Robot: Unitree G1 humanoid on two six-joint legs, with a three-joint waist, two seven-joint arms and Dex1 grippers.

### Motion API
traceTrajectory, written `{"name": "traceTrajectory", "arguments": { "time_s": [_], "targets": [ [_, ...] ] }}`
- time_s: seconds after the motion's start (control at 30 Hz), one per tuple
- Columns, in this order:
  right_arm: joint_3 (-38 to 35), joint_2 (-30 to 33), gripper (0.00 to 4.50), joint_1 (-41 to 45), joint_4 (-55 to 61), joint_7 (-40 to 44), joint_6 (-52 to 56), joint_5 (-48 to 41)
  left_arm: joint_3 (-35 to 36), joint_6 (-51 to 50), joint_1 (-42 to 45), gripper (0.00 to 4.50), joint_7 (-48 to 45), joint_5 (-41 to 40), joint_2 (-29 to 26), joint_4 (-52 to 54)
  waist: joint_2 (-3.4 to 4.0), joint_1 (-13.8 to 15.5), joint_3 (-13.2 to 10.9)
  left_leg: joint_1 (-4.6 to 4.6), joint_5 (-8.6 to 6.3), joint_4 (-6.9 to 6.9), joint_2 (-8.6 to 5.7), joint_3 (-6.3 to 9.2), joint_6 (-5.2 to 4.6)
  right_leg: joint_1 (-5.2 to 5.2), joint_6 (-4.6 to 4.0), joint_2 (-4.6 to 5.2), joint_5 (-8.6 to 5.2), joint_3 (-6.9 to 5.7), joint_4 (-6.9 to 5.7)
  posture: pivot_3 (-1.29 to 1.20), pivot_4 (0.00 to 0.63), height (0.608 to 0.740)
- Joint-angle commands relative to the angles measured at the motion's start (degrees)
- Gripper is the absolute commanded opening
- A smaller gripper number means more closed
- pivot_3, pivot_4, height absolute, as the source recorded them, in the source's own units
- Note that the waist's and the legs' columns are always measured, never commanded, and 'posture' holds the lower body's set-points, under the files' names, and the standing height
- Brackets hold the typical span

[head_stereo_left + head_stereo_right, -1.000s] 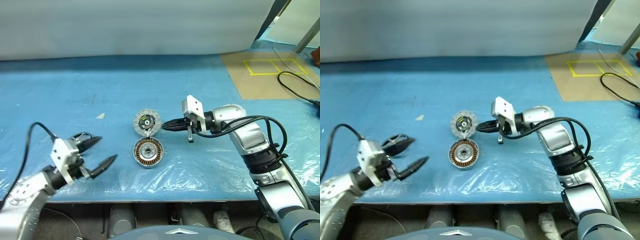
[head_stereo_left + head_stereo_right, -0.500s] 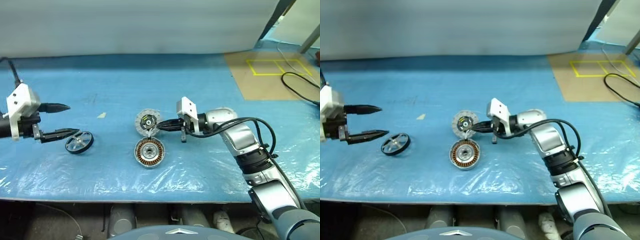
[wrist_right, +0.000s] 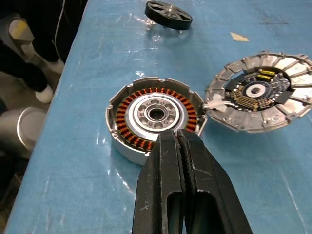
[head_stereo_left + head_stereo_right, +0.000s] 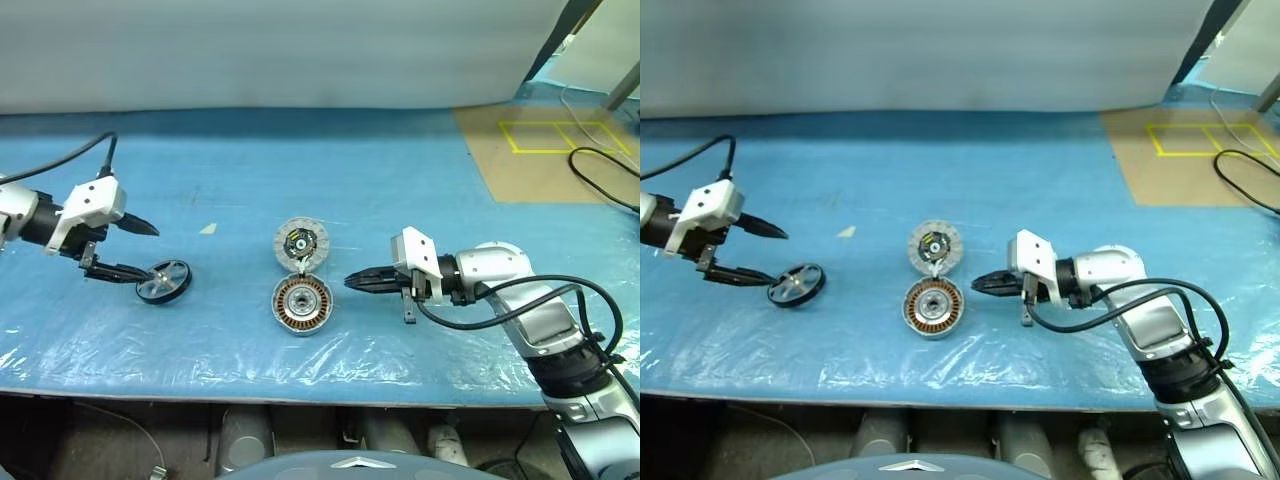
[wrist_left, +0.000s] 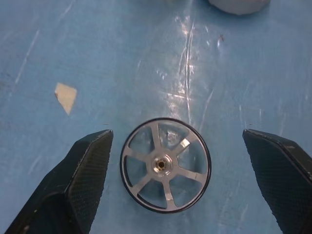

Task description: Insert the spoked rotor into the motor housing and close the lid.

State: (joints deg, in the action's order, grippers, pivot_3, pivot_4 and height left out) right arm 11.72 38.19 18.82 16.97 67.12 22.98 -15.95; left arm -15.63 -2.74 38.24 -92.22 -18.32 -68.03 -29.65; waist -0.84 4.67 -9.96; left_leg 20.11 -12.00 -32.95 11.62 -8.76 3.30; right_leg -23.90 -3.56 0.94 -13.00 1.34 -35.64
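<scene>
Shiny metal spoked rotor — glossy, crinkled blue plastic table cover.

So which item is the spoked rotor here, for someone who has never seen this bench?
On the blue table, look left of the open motor housing. The spoked rotor lies flat there, below the left gripper's open fingers: a black-rimmed wheel with silvery spokes, no copper windings.

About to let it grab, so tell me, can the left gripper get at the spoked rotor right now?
Probably yes. The left gripper is open with the spoked rotor lying flat on the blue table below its fingers, and nothing blocks it.
</scene>
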Motion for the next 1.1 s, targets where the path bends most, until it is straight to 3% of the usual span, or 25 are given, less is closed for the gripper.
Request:
{"name": "traceTrajectory", "arguments": {
  "time_s": [0.03, 0.13, 0.2, 0.4, 0.73, 1.0, 1.1],
  "targets": [
    [-1.6, 0.5, 0.02, 0.1, 4.5, -2.5, 2.8, -1.6, -1.9, 2.9, 3.1, 4.5, -0.3, 1.1, -0.3, -2.5, -0.01, 0.2, 0.0, 0.0, 0.0, -0.01, 0.0, 0.0, 0.0, 0.0, 0.0, 0.01, 0.0, 0.0, 0.0, 0.0, 0.15, 0.74],
    [-1.1, 0.6, 0.02, 0.7, 5.9, -3.8, 4.8, -1.6, -1.5, 3.6, 4.8, 4.5, -0.3, 1.5, 0.8, -4.5, -0.01, 0.7, 0.0, 0.0, 0.0, -0.03, 0.01, 0.01, 0.01, 0.0, 0.0, 0.01, 0.0, 0.0, -0.02, 0.0, 0.15, 0.74],
    [-0.7, 0.5, 0.0, 1.4, 6.6, -4.4, 6.2, -1.7, -1.1, 4.4, 5.6, 4.14, -0.3, 2.8, 1.5, -5.8, -0.01, 0.8, 0.0, 0.0, 0.0, -0.03, 0.02, 0.0, 0.01, 0.0, 0.0, 0.01, 0.0, 0.0, -0.03, 0.0, 0.15, 0.74],
    [0.0, 0.3, 0.0, 4.0, 7.7, -5.4, 9.6, -2.3, -3.6, 6.3, 4.7, 2.31, -0.3, 6.0, 1.4, -6.9, -0.01, 0.8, 0.0, 0.0, 0.0, -0.03, 0.02, 0.01, 0.02, 0.0, 0.15, 0.02, 0.09, 0.0, -0.04, 0.0, 0.15, 0.74],
    [0.2, 0.5, 0.0, 6.3, 9.1, -6.4, 13.7, -3.9, -5.6, 4.2, 5.9, 2.31, -0.3, 8.3, 5.6, -9.0, -0.01, 0.9, 0.0, 0.0, 0.01, -0.03, 0.04, 0.02, 0.02, 0.0, 0.15, 0.05, 0.09, -0.01, -0.07, 0.0, 0.15, 0.74],
    [-0.1, 1.2, 0.0, 4.2, 9.9, -7.3, 13.8, -3.8, -4.8, 8.7, 8.2, 2.31, 2.9, 17.4, 9.6, -16.3, -0.01, 0.8, 0.0, 0.02, 0.01, -0.05, -0.03, 0.04, 0.03, 0.0, 0.21, 0.03, 0.12, -0.01, -0.07, 0.0, 0.15, 0.74],
    [-0.3, 1.7, 0.0, 3.3, 10.1, -7.7, 13.5, -3.5, -3.1, 6.6, 9.5, 2.31, 1.1, 17.3, 10.3, -17.5, -0.01, 0.9, 0.0, 0.03, 0.01, -0.05, -0.04, 0.06, 0.03, 0.01, 0.23, 0.03, 0.14, -0.02, -0.07, 0.0, 0.15, 0.74]
  ]
}}
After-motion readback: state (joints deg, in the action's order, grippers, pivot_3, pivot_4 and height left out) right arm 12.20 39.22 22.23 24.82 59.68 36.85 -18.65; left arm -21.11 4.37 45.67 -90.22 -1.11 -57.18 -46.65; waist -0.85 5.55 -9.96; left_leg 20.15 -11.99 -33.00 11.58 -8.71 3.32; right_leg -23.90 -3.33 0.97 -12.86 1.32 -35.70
